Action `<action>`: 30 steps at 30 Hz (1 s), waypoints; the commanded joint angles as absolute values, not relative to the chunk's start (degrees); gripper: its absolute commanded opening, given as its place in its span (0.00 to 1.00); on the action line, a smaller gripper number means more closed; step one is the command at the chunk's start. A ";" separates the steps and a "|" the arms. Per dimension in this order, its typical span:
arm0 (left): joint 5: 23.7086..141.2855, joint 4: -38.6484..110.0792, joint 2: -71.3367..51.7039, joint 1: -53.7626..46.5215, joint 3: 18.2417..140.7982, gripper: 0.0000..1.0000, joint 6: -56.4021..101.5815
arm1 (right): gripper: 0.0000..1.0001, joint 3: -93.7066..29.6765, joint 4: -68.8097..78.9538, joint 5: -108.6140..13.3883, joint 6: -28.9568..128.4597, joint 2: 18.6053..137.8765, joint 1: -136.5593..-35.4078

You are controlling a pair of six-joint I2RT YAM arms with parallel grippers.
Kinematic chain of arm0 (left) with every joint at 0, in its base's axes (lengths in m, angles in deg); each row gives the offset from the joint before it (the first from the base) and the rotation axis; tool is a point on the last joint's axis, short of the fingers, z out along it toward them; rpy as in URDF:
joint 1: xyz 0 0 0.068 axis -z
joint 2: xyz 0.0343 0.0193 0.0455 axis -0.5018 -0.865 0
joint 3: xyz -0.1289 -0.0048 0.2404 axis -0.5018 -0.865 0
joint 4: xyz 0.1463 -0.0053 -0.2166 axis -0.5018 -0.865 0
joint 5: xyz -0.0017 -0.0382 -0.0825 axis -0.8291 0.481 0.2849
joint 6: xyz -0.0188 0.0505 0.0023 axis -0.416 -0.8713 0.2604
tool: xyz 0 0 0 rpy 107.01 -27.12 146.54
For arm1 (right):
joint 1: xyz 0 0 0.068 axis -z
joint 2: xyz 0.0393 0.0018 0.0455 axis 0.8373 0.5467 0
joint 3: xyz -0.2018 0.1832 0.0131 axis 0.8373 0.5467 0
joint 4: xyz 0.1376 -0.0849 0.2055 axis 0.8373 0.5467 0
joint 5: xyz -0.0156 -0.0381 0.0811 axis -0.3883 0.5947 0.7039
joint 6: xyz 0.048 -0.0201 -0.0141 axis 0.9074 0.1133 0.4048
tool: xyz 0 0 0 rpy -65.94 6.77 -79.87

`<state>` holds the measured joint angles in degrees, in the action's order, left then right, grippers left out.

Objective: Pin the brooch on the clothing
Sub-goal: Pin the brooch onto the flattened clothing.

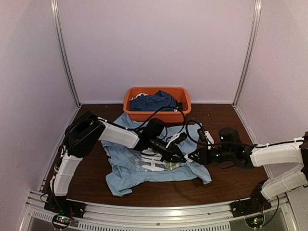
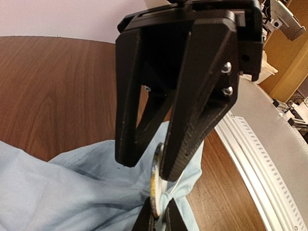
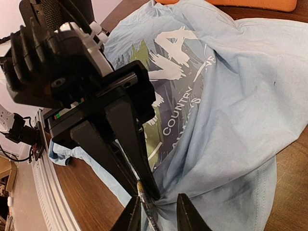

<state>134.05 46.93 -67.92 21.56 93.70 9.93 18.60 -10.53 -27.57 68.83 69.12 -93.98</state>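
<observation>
The brooch [image 2: 155, 185], clenched in the left claw [image 2: 148, 168], touches the clothing [image 2: 72, 192]; whether the right claw [image 3: 159, 207] grips, I cannot tell.

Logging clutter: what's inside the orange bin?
A crumpled dark blue garment fills the bin. Anything beneath it, and the bin floor, is covered.

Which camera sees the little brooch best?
Left wrist: the brooch shows edge-on and close, pinched in the left tool. Right wrist catches only a sliver of it; from the top it cannot be made out.
</observation>
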 commanded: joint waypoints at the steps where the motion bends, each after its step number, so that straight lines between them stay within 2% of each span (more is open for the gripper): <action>1: 135.61 48.98 -65.39 21.12 93.11 0.00 10.34 | 0.24 16.99 -10.75 -26.29 68.42 68.95 -93.43; 5: 135.72 48.91 -65.41 21.12 93.13 0.00 10.46 | 0.15 16.91 -10.96 -25.69 68.43 69.14 -93.19; 10: 135.67 48.82 -65.47 21.12 93.16 0.00 10.51 | 0.14 16.70 -11.02 -24.78 68.50 69.09 -93.10; 13: 135.69 48.82 -65.46 21.12 93.22 0.00 10.54 | 0.00 16.51 -10.96 -24.29 68.43 69.76 -93.06; 21: 135.08 48.78 -65.39 21.04 93.37 0.00 10.78 | 0.00 16.38 -10.59 -23.60 68.56 71.38 -93.04; 23: 135.21 48.60 -65.37 20.75 93.35 0.12 10.79 | 0.00 16.18 -9.76 -24.63 68.49 71.27 -93.06; 25: 135.25 48.77 -65.14 20.31 92.97 0.33 10.83 | 0.00 15.96 -8.67 -25.28 68.36 71.18 -92.91; 26: 135.17 49.23 -64.77 20.06 92.44 0.40 10.83 | 0.00 15.88 -8.37 -25.47 68.41 71.17 -92.94; 28: 134.97 51.04 -64.01 19.49 91.29 0.52 12.66 | 0.00 15.72 -7.89 -25.63 68.43 71.38 -92.98; 30: 135.32 53.15 -63.49 19.13 90.22 0.58 14.11 | 0.00 15.77 -7.89 -25.34 68.51 71.72 -92.98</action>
